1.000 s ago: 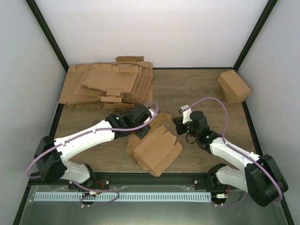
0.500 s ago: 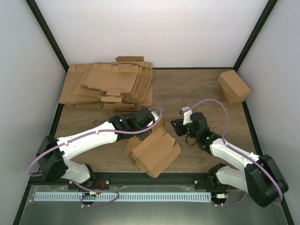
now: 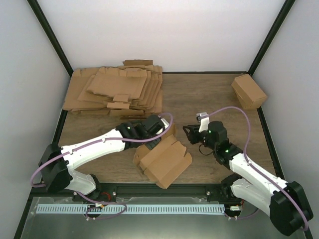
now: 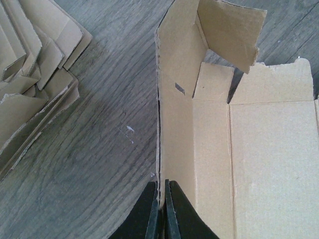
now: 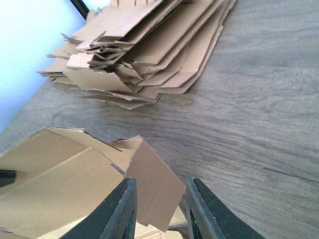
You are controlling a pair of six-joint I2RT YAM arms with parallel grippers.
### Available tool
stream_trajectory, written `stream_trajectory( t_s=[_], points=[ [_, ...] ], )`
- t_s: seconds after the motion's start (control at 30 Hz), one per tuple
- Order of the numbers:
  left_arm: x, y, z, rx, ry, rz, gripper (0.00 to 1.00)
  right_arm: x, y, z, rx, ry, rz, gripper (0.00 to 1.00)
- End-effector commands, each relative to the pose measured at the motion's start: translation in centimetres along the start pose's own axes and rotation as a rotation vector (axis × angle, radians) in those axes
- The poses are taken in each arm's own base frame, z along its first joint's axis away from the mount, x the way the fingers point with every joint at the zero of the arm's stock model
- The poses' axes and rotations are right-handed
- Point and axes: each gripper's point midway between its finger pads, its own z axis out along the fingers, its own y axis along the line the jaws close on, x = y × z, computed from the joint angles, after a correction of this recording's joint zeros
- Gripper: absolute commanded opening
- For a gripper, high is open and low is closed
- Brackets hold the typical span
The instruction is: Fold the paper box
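- Cardboard this thin is my worry. The left pincer (image 4: 160, 186) is pressed together on the edge of one upright wall of the box (image 3: 163, 160). That is a narrow bite, so if I swing that arm the wall could slip out, or crease where no fold belongs.
- The right pincer (image 5: 160, 191) stands spread, with the corner of a raised flap (image 5: 149, 172) showing in the gap between its fingers. It pinches nothing, as far as I can tell. Closing from here could catch only that corner and crumple or tear it.
- Pushing the flap instead could slide the whole box toward the left arm rather than fold it, since only one pinch anchors it.
- A wide left swing could shove the box toward the pile (image 3: 114, 89) of flat sheets at the far left corner of the tabletop (image 3: 214, 99).
- The box lies half opened by the near edge of the tabletop, about midway along it, between the two arms. Its far left wall sits in the left pincer, and its far right flap is just in front of the right pincer.
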Motion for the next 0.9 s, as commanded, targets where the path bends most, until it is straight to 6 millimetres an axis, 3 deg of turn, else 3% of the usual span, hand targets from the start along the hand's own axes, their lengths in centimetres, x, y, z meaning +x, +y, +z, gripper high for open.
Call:
stream_trajectory(
  t_s=[0.0, 0.1, 0.13, 0.37, 0.6, 0.77, 0.87],
  points=[
    [-0.7, -0.2, -0.1, 0.003, -0.026, 0.009, 0.04, -0.4, 1.1, -0.6, -0.059, -0.041, 0.055, 0.23],
    [-0.7, -0.2, 0.1, 0.001, -0.024, 0.011, 0.04, 0.1, 2.1, -0.1, -0.129, -0.01, 0.066, 0.03],
    [-0.7, -0.1, 0.1, -0.001, -0.023, 0.012, 0.04, 0.3, 2.4, 0.2, -0.148, 0.005, 0.066, 0.01],
    [-0.8, 0.1, 0.1, -0.025, -0.014, 0.024, 0.04, 1.0, 3.3, 2.5, -0.214, 0.094, 0.07, 0.01],
    [-0.5, 0.1, 0.8, -0.084, 0.022, 0.054, 0.04, 1.4, 4.8, 3.0, -0.311, 0.139, 0.083, 0.01],
    [-0.6, 0.0, 1.0, -0.134, 0.028, 0.077, 0.04, 1.9, 3.4, 2.9, -0.229, 0.141, 0.084, 0.01],
    [-0.6, 0.1, 1.0, -0.159, 0.027, 0.088, 0.04, 2.2, 2.9, 2.5, -0.2, 0.135, 0.049, 0.12]
  ],
)
